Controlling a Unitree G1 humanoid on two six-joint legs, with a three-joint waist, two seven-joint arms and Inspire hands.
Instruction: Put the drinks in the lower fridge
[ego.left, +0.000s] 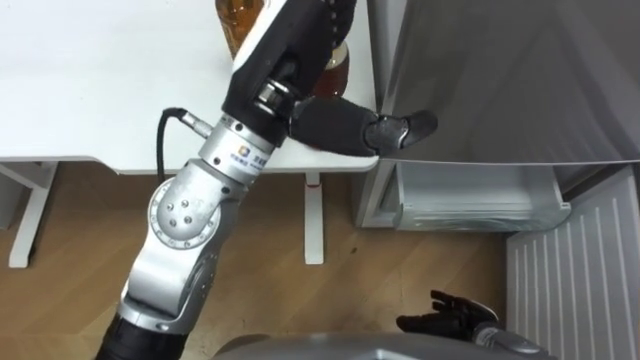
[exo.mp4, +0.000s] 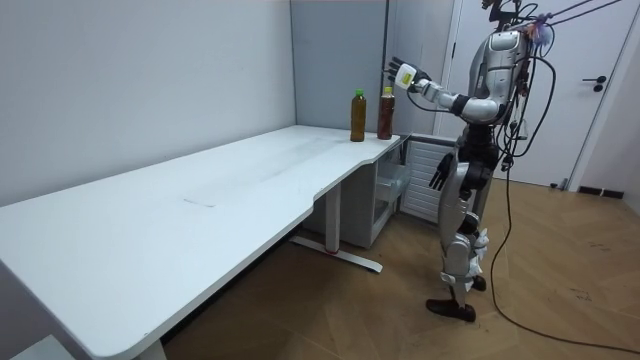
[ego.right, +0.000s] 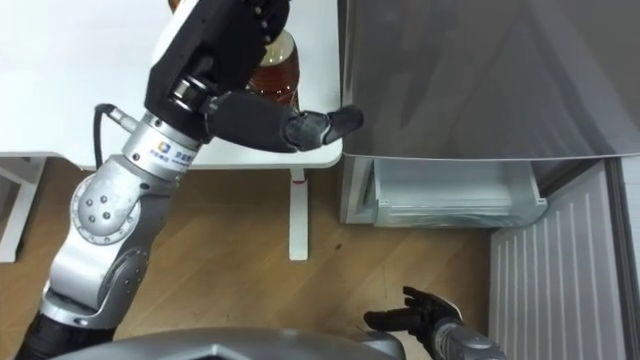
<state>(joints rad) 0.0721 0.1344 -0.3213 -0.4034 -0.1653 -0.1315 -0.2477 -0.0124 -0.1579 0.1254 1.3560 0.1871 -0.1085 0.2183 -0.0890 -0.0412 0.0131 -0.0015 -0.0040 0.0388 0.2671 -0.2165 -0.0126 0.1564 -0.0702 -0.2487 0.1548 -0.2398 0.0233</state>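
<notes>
- The robot stood at the end of the white desk (exo.mp4: 200, 200), just beside the fridge (ego.left: 500, 80), with its left arm raised and its right arm down.
- The left hand (ego.left: 300, 50) was held up over the desk's corner with its fingers straight and spread, holding nothing. This showed most plainly in the room view.
- Its thumb (ego.left: 400, 128) stuck out sideways towards the fridge's grey upper front.
- The dark red-brown bottle (ego.left: 336, 66) stood upright on the desk directly under that hand, partly hidden behind it. In the room view the hand seemed to sit a little above the cap rather than on it, though the eye views could not settle this.
- The amber bottle (ego.left: 238, 22), green-capped in the room view, stood upright just beyond the red-brown one on the side away from the fridge. It was near the left hand but apart from it.
- Below and to the thumb side of the left hand, the lower fridge compartment (ego.left: 470, 200) was open, with a pale drawer showing inside.
- The white ribbed lower door (ego.left: 575, 275) was swung out beside it.
- The right hand (ego.left: 450, 315) hung low by the robot's hip, well below the left hand and near the open lower door. Its fingers were loose and held nothing.
- Both drinks were on the desk, and neither was in a hand or in the fridge.
</notes>
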